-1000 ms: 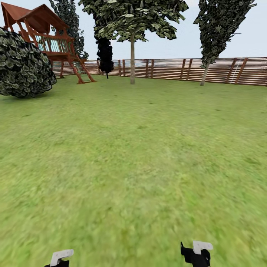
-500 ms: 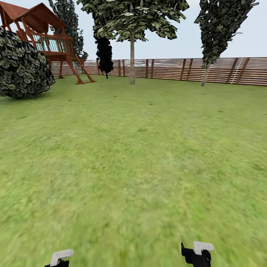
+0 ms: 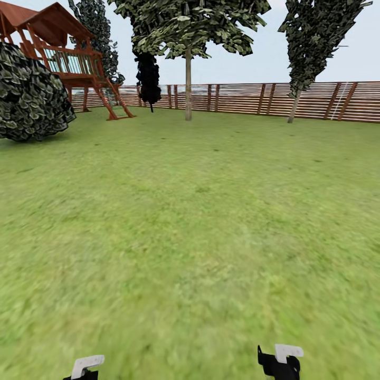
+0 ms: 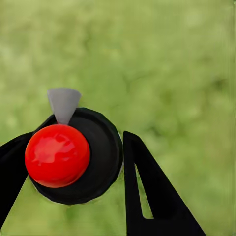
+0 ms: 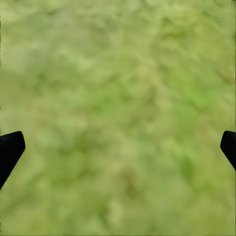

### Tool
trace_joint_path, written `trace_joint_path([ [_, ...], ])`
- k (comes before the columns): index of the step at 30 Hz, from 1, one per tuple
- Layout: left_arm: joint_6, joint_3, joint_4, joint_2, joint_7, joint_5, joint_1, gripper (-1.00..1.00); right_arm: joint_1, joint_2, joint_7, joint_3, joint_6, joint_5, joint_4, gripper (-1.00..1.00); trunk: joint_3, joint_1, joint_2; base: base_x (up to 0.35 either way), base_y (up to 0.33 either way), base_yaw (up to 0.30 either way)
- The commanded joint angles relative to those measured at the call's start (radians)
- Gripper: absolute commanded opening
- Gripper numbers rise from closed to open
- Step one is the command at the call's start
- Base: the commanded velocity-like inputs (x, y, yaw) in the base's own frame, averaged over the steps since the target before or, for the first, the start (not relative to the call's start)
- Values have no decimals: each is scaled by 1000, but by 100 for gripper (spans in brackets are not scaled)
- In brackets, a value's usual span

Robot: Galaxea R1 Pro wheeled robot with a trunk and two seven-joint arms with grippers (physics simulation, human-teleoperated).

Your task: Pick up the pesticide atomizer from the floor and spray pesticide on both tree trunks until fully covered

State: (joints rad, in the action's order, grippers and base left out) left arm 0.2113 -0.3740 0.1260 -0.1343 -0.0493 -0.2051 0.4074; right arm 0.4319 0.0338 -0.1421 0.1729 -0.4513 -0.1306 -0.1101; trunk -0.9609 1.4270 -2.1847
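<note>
One wide green lawn [image 3: 200,221] spreads under a single brown horizontal-slat wooden fence [image 3: 253,98]. One red-brown wooden play tower with a peaked roof [image 3: 63,53] stands by one round dark leafy bush [image 3: 29,97]. Four trees show: one pale thin-trunked tree with a broad crown [image 3: 188,84], two dark jagged-leaved trees [image 3: 311,42] [image 3: 97,26], and one black tree [image 3: 149,76]. One slim dark bottle with a red top [image 4: 61,155] shows, with two black fingers [image 4: 147,191] beside it.
</note>
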Motion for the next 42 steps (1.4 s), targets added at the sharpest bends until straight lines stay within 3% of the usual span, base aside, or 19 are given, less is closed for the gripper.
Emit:
trace_joint_path([
  [1,3,-9,-1,0,-4,-8,1,-100,1,-1,-4,7,-3,-10,1,100,-1,0,0,339,0,0],
  [12,3,-8,0,-2,-4,-8,1,-100,1,-2,-5,7,-3,-9,1,100,-1,0,0,339,0,-109],
  [42,3,-8,-2,-1,-4,-8,1,-100,1,-3,-4,7,-3,-10,1,100,4,0,0,339,0,26],
])
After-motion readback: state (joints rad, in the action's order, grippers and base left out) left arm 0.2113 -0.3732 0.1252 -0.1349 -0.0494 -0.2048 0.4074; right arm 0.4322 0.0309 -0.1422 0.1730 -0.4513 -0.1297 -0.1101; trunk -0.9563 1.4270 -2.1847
